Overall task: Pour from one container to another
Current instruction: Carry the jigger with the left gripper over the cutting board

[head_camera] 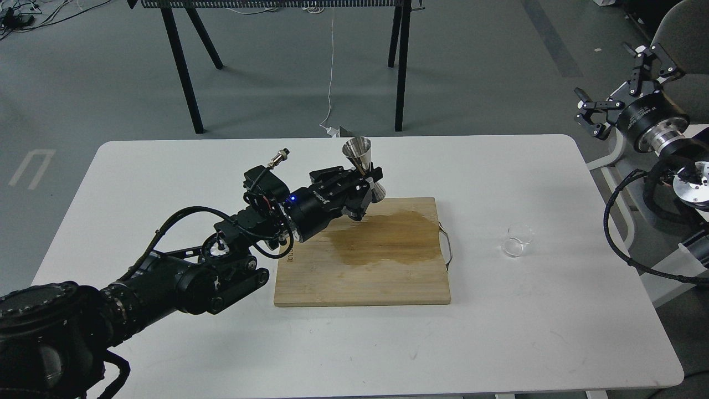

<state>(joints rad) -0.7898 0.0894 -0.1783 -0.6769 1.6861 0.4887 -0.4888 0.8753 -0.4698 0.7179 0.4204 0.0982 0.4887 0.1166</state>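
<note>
Jigger point(363, 166) tilted, clamped in left gripper point(368, 180) over board point(365, 277) | cup point(516, 240) on table, apart | right gripper point(620, 83) spread, empty | risk: jigger slips, thin waist

Jigger point(363, 163): shiny silver steel, dark reflections inside top cone. Left gripper point(370, 180) + arm: matte black w/ black cables, small blue LED lit on wrist, silver connector tip on the module behind. Right gripper point(623, 91): black fingers, black wrist w/ white lettering, polished silver ring behind it, black cabling. Cutting board point(363, 277): light tan bamboo, fine lengthwise grain, dark engraved text along left edge, big darker brown wet-looking patch point(388, 238) across upper middle, thin metal handle on right edge. Glass cup point(516, 240): clear, colourless, pale highlights on rim. Table point(498, 332): plain white, faint grey scuffs. Floor point(83, 83): grey-green, w/ white marking at left. Far table legs point(401, 66): black. Cable on floor: white.
</note>
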